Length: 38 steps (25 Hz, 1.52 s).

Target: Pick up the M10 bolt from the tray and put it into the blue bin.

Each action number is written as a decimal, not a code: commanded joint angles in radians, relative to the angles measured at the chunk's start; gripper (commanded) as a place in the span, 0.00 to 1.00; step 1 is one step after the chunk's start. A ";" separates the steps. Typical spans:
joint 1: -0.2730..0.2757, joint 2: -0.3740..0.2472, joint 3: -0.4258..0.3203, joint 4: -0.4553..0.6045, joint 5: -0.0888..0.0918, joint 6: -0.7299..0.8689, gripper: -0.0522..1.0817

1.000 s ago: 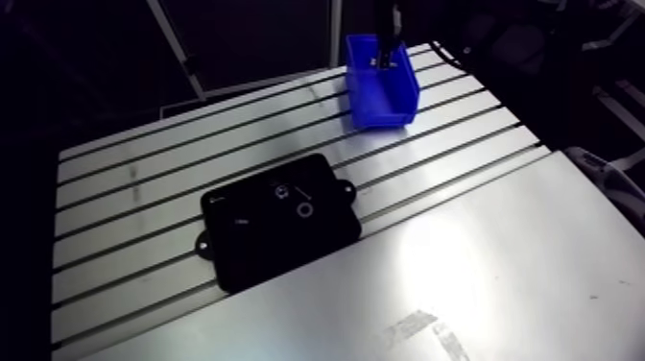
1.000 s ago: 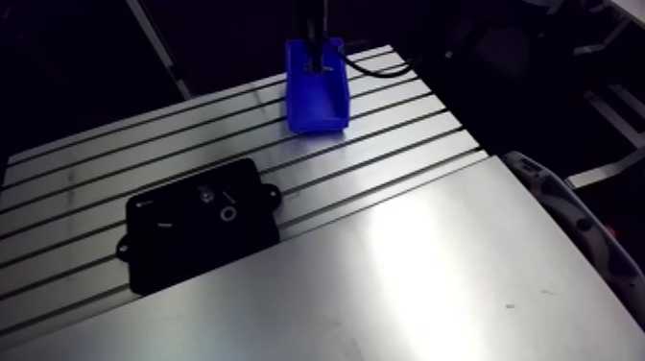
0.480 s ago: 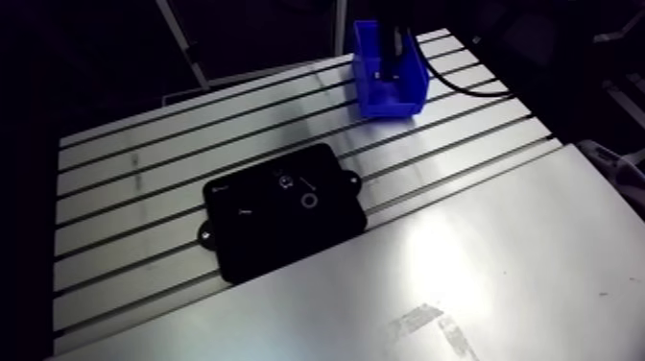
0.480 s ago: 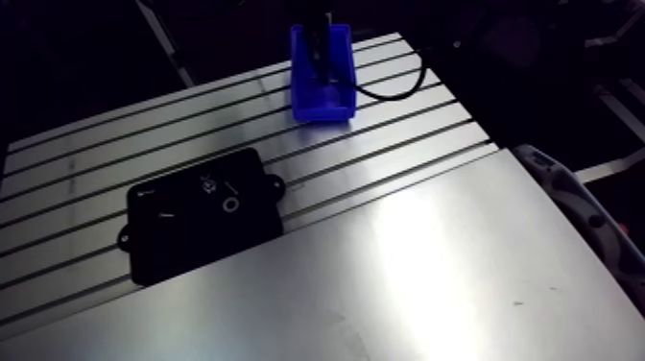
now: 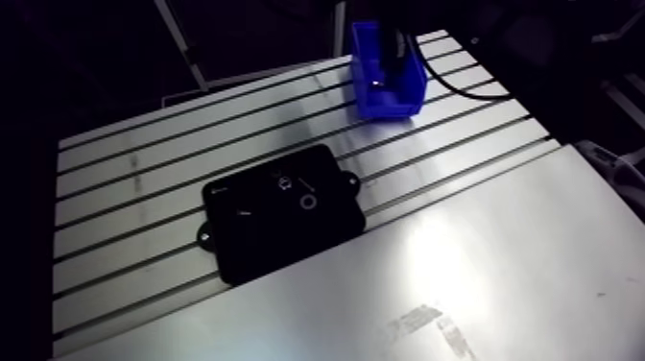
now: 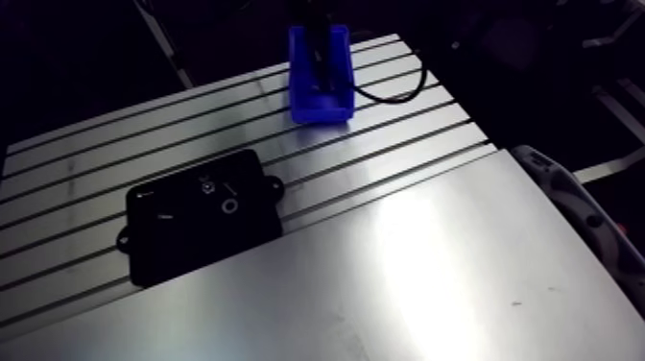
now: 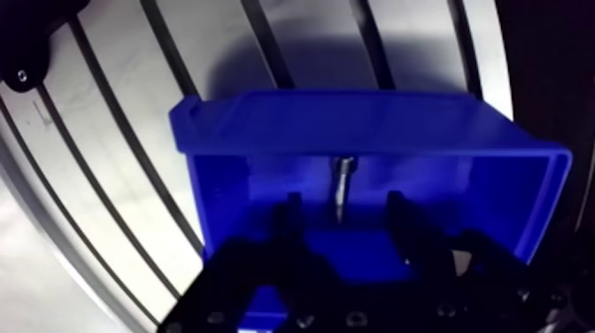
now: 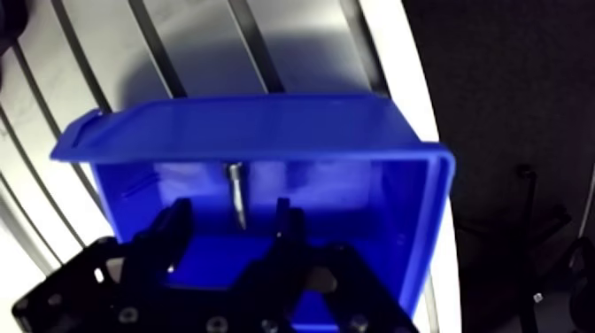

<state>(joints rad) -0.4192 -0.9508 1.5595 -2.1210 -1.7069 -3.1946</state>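
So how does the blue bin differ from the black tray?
The blue bin is deep with tall walls; the black tray is flat and low. The bin holds one bolt; the tray holds a few small parts. The bin sits under the gripper at the far edge of the slotted table; the tray lies near its middle. Both rest on it.

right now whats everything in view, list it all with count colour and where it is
bolt: 1, silver, inside the blue bin, between the gripper's fingers but touched by neither
blue bin: 1, blue, at the table's far edge in the arm view
tray: 1, black, mid-table, apart from the bin
small parts: about 5, pale, on the tray; one is a ring, the rest are too small to name
table: 1, silver, slotted aluminium under everything
gripper: 1, black, open, fingers lowered into the bin
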 commanded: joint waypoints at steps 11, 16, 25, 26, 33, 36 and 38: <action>0.051 -0.219 -0.240 0.476 0.114 0.247 0.05; 0.123 -0.275 -0.339 0.589 0.157 0.837 0.05; 0.171 -0.277 -0.356 0.657 0.163 1.302 0.05; 0.169 -0.277 -0.350 0.662 0.157 1.330 0.05; 0.180 -0.374 -0.278 0.662 0.175 1.417 0.05; 0.192 -0.392 -0.264 0.662 0.181 1.427 0.05; 0.195 -0.395 -0.263 0.662 0.180 1.430 0.05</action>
<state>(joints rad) -0.2505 -1.2882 1.2710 -1.4787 -1.5405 -1.8940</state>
